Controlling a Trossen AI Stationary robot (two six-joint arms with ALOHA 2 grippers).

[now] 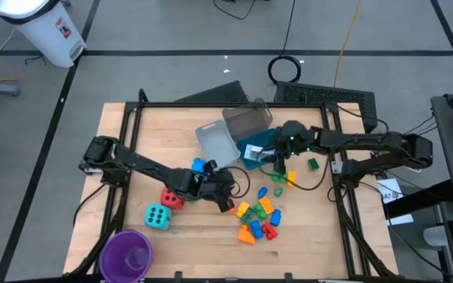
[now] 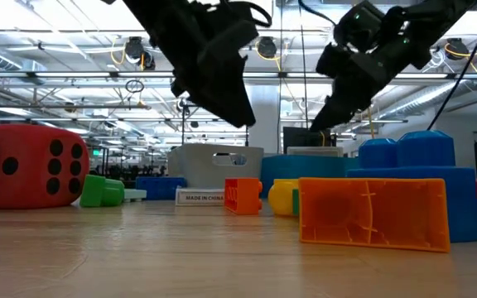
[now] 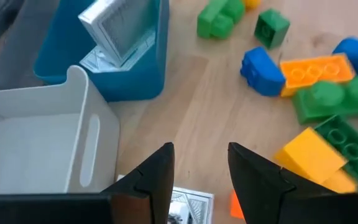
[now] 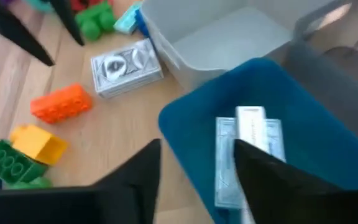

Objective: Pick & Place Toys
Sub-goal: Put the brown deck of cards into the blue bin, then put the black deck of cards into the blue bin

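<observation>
A pale wooden table [image 1: 179, 244] in a black frame is filling the middle of the high view, with grey floor around it. The left gripper [image 1: 225, 200] is hovering near the centre of that frame with its fingers apart and nothing between them; in the left wrist view a white printed packet [image 3: 188, 205] is lying on the wood just under the fingertips. The right gripper [image 1: 280, 163] is hanging a little to the upper right of centre, fingers also spread and empty, over the edge of a blue tray [image 4: 328, 155] holding more white packets [image 4: 250, 146] (at least two, leaning together). A pale grey tray [image 1: 215, 143] is sitting just left of the blue one. The toy bricks [image 1: 258, 216] are lying in a loose heap at lower centre, yellow, orange, green, blue and red mixed. A red die [image 1: 171, 199] and a cyan die [image 1: 156, 216] are resting side by side at lower left, with a purple cup [image 1: 126, 255] below them at the frame's bottom edge.
</observation>
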